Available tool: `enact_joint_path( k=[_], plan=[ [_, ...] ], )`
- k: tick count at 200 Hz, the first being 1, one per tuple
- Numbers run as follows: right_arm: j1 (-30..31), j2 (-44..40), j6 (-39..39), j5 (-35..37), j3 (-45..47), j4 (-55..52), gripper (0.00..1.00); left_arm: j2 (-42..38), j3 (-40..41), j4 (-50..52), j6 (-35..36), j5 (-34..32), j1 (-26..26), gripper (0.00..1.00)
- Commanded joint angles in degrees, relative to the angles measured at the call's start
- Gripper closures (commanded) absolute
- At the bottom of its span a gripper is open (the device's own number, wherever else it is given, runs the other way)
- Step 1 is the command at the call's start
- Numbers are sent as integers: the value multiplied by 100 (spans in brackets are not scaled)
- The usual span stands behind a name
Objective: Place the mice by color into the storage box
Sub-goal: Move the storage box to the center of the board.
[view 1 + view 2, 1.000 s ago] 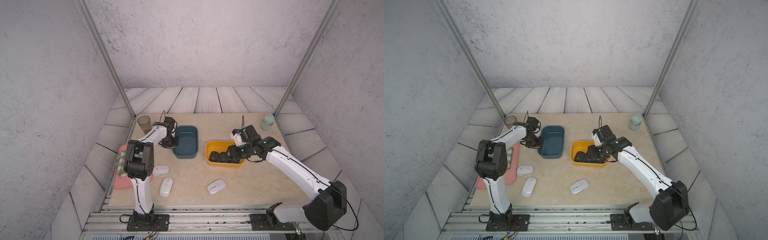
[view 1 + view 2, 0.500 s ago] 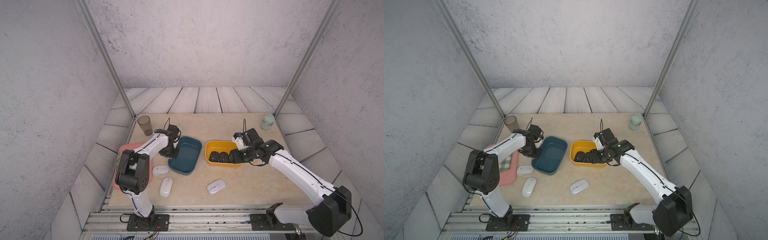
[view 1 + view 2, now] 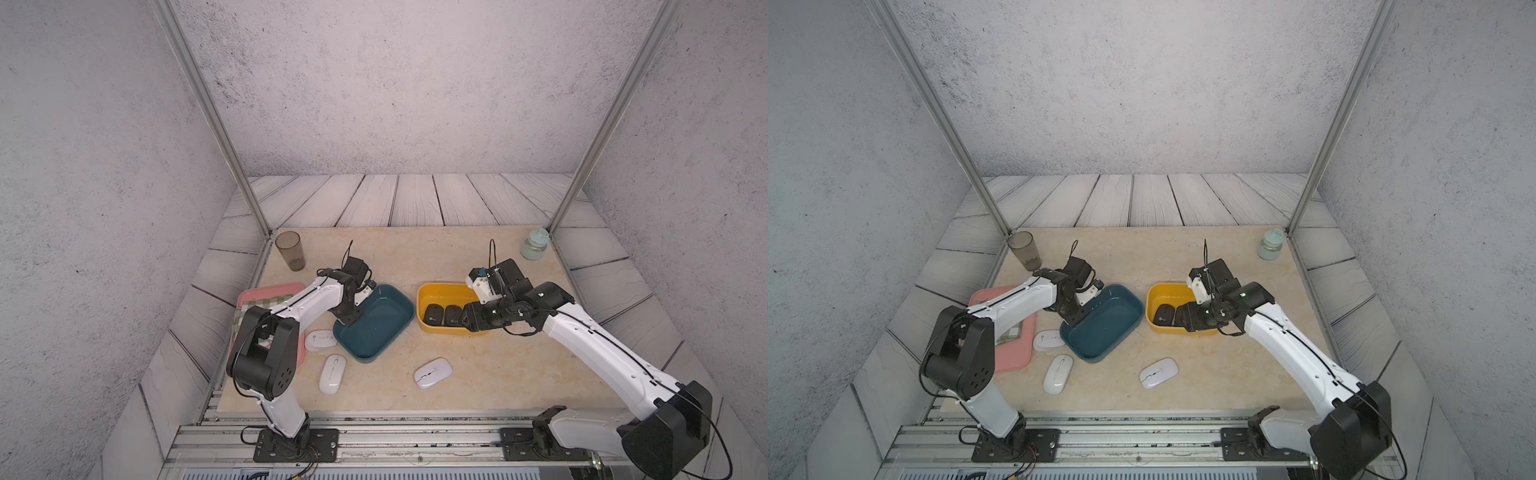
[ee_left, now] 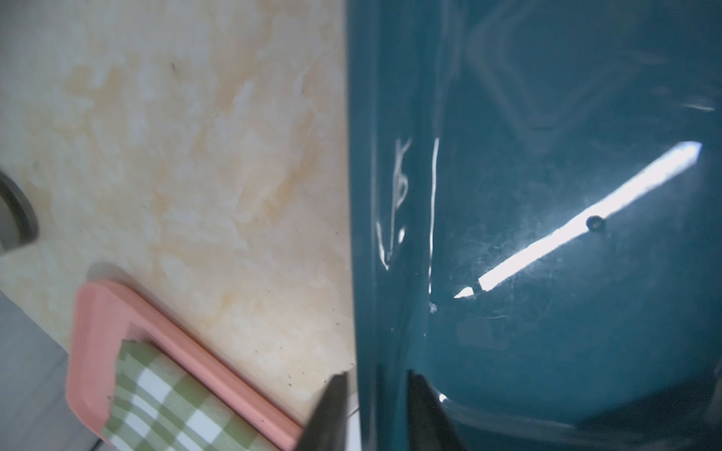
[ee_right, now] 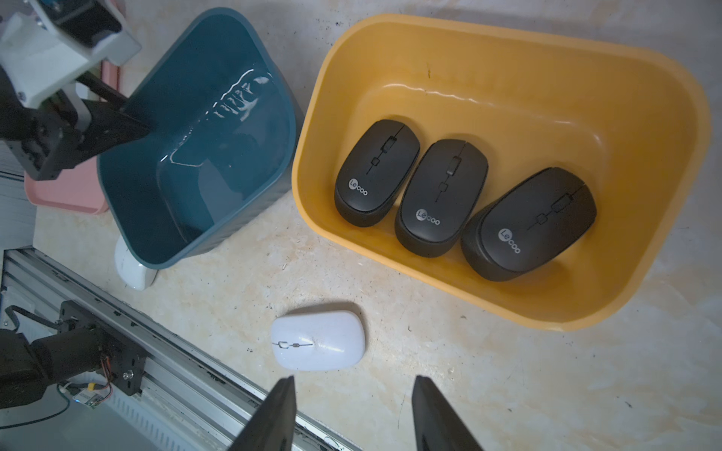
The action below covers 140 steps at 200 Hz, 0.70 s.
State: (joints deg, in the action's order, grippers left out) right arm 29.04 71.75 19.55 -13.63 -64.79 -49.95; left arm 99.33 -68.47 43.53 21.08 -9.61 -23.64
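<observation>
The blue box [image 3: 374, 332] stands askew on the worktop [image 3: 498, 374], and its floor is bare. The left tool [image 3: 348, 319] is at the far-left rim of this box. In the left wrist view 1 finger [image 4: 326, 414] is outside the wall and the other is inside. A thin pale slit shows between the outer finger and the wall, so the grip looks released. Beside this rim lies the tray [image 3: 270, 291] with a cloth [image 4: 156, 398], and only a narrow strip of worktop parts tray and box.

The 3 black mice [image 5: 441, 197] lie side by side in the yellow box [image 5: 508, 97], near its front wall. The far half of its floor is free. The right tool [image 5: 353, 378] hangs over the near-right part of this box, with jaws apart and nothing between them.

The 3 white mice [image 3: 332, 374] lie on the worktop in front of the boxes. 1 is right against the near-left wall of the blue box, 1 is just beside its near corner, and 1 is apart, in front of the narrow gap between the 2 boxes. To the right of that mouse a wide stretch of worktop reaches the right edge, crossed only by the right arm.

The glass [image 3: 291, 251] and the bottle [image 3: 534, 247] stand at the far corners, well apart from the boxes.
</observation>
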Motion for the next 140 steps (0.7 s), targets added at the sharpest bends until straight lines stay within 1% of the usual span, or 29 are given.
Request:
enact_joint_path(
  k=[1,22,43,51,62,68,83,93,102,110,118,131,140],
  plan=[
    [18,-143,-87,-114,87,-114,47,113,-299,50,2,-344,-33,45],
    [12,-152,-55,-144,149,-35,46,-289,-409,-27,13,-391,-97,34],
    [23,-164,17,-336,243,92,45,-865,-473,-101,-192,-393,-119,31],
    [21,-193,33,-437,299,157,45,-1138,-501,-86,-426,-483,-109,29],
    [22,-242,25,-597,388,243,45,-1476,-513,-61,-965,-785,-97,20],
    [45,-271,2,-735,434,278,46,-1648,-534,77,-1394,-787,-57,17],
    [207,-332,-44,-987,523,385,52,-2092,-428,356,-2278,-233,259,16],
    [486,-338,-33,-1046,582,511,58,-2370,-245,423,-2790,411,619,16],
    [841,-308,38,-964,645,681,65,-2595,-60,420,-3155,950,970,15],
    [1213,-235,162,-802,703,890,71,-2754,74,416,-3370,1311,1235,15],
    [1601,-125,319,-627,775,1166,76,-2896,158,430,-3523,1536,1437,14],
    [2281,183,592,-366,815,1651,79,-3145,290,402,-3723,1932,1693,14],
    [2714,493,746,-128,775,1948,82,-3314,337,394,-3822,2059,1826,14]
  ],
)
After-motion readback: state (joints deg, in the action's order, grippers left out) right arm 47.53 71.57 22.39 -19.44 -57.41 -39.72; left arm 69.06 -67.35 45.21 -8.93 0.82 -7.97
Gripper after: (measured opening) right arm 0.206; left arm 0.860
